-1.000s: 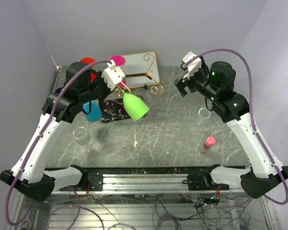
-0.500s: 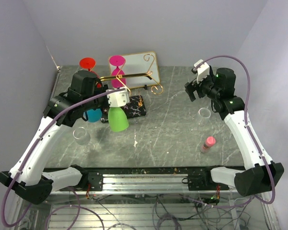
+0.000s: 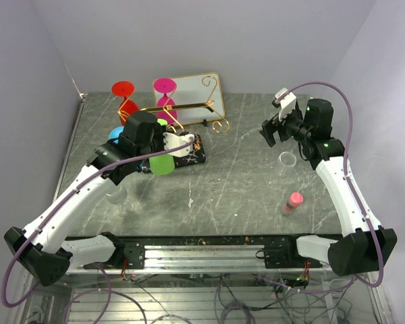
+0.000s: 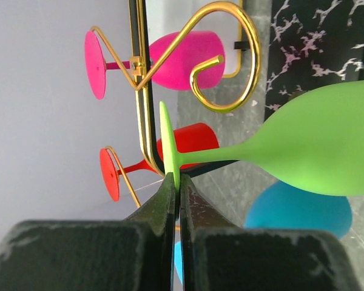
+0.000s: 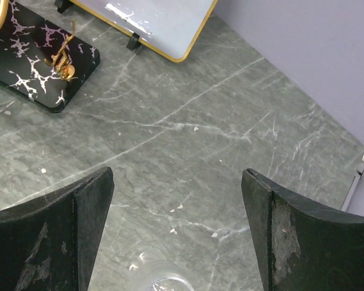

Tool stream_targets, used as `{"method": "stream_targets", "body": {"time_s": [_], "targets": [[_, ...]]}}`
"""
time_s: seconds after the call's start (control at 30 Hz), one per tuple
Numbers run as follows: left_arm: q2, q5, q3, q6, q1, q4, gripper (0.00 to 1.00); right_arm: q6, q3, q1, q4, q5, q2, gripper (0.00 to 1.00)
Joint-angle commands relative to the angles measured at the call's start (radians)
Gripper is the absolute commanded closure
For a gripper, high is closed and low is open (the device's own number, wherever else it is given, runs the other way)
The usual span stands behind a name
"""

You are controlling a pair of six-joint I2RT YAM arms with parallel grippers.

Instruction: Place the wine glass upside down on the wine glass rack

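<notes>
Jaws: L gripper [image 4: 175,193] clamped on foot of lime-green wine glass [image 4: 318,145], beside gold wire scroll rack [image 4: 144,91]; R gripper [image 5: 179,182] wide apart.

Light is bright, even and diffuse, falling from overhead. In the top view the table [image 3: 243,182] carries only soft, pale-edged shadows under the arms, and the walls shade off slightly towards the far corners. That view is sharp throughout, with mild wide-angle lean at the left and right edges. In the left wrist view the fingers [image 4: 79,254] of the left gripper [image 4: 175,188] form a dark, blurred mass at the near edge. The green wine glass [image 4: 315,145] is evenly lit and matte, and the gold wire rack [image 4: 144,115] shows thin bright highlights. In the right wrist view the fingers [image 5: 42,242] of the right gripper [image 5: 177,176] are soft and unlit, while the white tray [image 5: 151,24] throws back a pale sheen.
</notes>
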State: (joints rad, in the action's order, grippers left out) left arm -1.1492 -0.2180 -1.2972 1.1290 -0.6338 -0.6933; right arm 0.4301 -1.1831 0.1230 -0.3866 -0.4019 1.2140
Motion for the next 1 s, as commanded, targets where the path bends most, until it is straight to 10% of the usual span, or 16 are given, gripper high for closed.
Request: {"method": "stream_targets", "body": {"time_s": [0.0, 0.97], "targets": [[0.002, -0.165, 0.057, 0.076, -0.035, 0.204, 0.93, -0.008, 0.008, -0.027, 0.024, -0.034, -0.020, 0.14], [-0.044, -0.158, 0.085, 0.083, -0.095, 0.382, 0.93, -0.008, -0.002, -0.077, -0.012, -0.110, -0.021, 0.14]]}}
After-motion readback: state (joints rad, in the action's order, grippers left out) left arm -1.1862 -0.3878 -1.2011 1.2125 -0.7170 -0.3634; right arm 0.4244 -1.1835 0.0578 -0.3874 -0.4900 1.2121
